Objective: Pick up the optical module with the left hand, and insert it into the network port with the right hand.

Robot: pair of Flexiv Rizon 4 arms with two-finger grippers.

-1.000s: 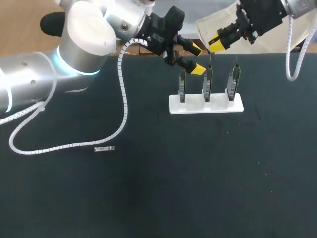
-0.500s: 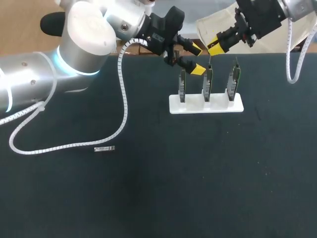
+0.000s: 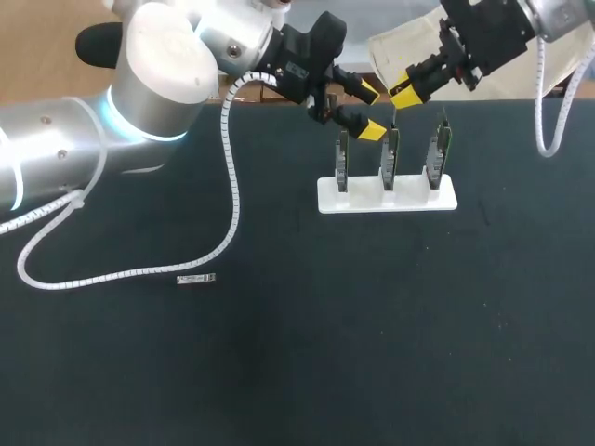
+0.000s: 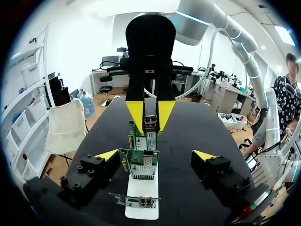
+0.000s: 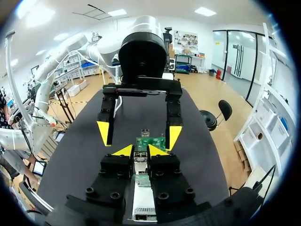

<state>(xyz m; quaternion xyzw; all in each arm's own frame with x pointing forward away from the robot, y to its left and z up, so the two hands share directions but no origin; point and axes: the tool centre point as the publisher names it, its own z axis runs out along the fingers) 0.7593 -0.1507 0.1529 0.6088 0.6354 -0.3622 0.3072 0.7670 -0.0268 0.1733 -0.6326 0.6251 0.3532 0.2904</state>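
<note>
Module (image 5: 140, 159) pinched in my right gripper (image 5: 141, 151), just above the middle card (image 3: 392, 153).
Insertion step, I'd say: next, a straight, lined-up push down into that card. Left gripper (image 3: 370, 110) spread beside it.

Light fell evenly from overhead, and the white stand (image 3: 387, 194) was the brightest thing on the table (image 3: 279, 353), its top almost washed out. Around the stand the table's black surface stayed dim and matte, swallowing shadows and showing only faint pale specks. To the stand's left, the left arm's silver shell (image 3: 167, 65) carried soft, broad glare. Just above the stand, the optical module (image 4: 150, 125) gave a dull metallic sheen.
</note>
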